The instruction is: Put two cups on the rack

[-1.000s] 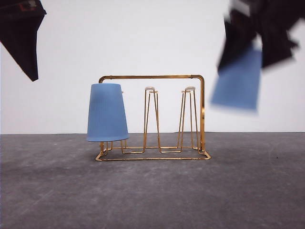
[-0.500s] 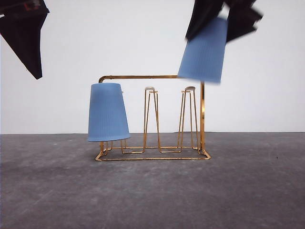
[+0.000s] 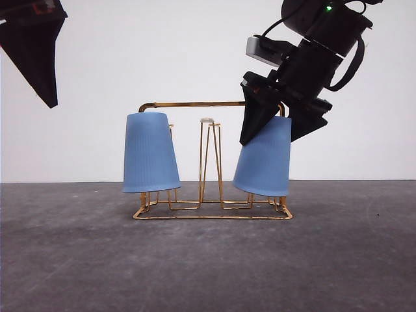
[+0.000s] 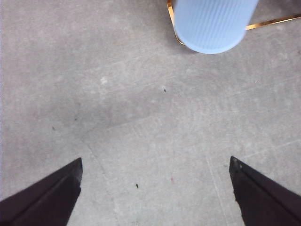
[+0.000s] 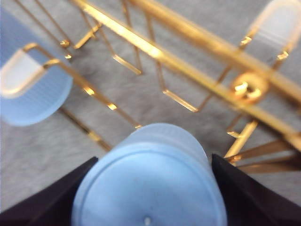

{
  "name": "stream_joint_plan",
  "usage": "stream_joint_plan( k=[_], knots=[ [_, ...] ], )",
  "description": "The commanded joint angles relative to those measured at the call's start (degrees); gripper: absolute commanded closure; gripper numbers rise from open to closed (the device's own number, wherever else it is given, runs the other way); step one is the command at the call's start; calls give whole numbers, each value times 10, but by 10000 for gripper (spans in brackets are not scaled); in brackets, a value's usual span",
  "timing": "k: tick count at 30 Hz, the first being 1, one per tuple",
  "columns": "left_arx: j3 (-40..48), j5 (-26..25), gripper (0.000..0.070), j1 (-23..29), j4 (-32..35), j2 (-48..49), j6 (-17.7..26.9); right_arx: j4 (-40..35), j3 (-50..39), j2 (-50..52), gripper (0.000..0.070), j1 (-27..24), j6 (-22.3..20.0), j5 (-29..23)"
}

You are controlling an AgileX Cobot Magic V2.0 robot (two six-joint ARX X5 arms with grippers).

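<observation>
From the front, the right pincer (image 3: 276, 127) grips an upturned cup (image 3: 264, 159) at the rack's (image 3: 214, 104) right end. The left wrist view shows the left pincer (image 4: 155, 188) spread wide above bare worktop (image 4: 117, 94).

Front view low and level across the table (image 3: 208, 260), both wrist views looking down, sharing the rack (image 3: 211, 104) (image 4: 273, 21) (image 5: 188, 37)

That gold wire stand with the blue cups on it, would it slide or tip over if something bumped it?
Probably it would slide. The rack is thin wire, so likely light, and its base just rests on the table. It's less likely to tip: it stands wider than tall, with the left cup's rim near the base. The right gripper holding the second cup could drag it.
</observation>
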State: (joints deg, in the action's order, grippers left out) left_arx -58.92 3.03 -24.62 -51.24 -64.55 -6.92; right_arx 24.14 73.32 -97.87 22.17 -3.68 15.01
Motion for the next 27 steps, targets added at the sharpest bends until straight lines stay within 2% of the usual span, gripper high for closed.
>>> stream_joint_plan(
  k=[1, 3, 7, 12, 16, 19, 22, 27],
  knots=[
    [-5, -1, 105, -2, 2, -5, -2, -14, 7, -10, 70, 4, -3, 1],
    [-5, -1, 105, -2, 2, -5, -2, -24, 7, -10, 2, 5, 3, 2],
    [-5, -1, 105, -2, 4, -5, -2, -27, 7, -3, 0, 5, 20, 2],
    [-5, -1, 105, 0, 21, -5, -2, -34, 7, 55, 0, 5, 29, -3],
    [-5, -2, 105, 10, 35, -5, 2, -4, 7, 120, 0, 3, 32, -39],
    [-5, -2, 105, 27, 37, -5, 11, 43, 5, 169, 0, -7, 27, -71],
    [-5, -4, 105, 55, 40, -5, 24, 68, -14, 220, 0, -26, 26, -77],
    [-5, -16, 105, 107, 44, -5, 33, 72, -120, 327, 0, -66, 34, -120]
  ],
)
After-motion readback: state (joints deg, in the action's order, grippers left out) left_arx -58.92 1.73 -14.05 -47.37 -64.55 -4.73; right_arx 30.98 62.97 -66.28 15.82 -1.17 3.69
